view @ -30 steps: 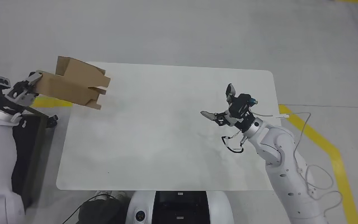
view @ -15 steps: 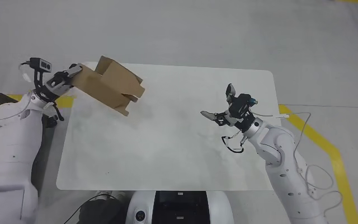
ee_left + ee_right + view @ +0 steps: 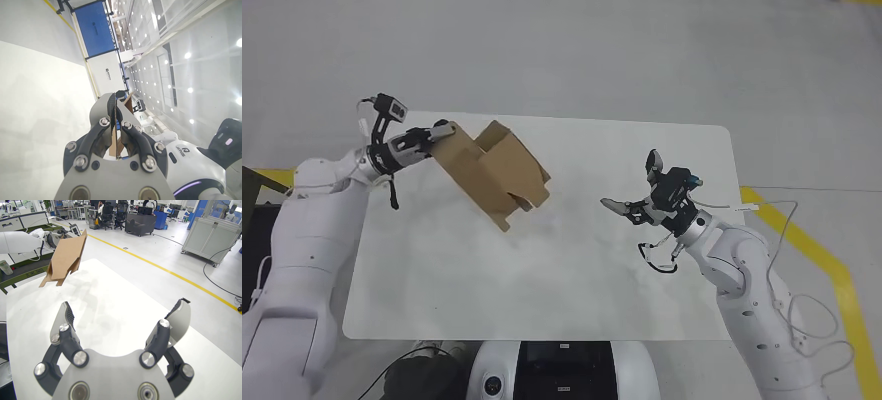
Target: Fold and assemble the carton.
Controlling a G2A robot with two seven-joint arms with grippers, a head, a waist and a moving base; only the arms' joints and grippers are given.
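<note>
Carton (image 3: 497,180) swung inward, now aloft over table (image 3: 542,290).

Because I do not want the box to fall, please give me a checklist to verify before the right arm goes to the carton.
1. Left gripper shut on the carton, at its edge: ok.
2. Carton held in the air over the table: ok.
3. Right gripper open and empty: ok.
4. Path between right gripper and carton free: ok, bare table between them.
5. Flaps folded: not ok, they stick out loose at the carton's low end.
6. Grip firm enough for pushing: cannot tell.
</note>
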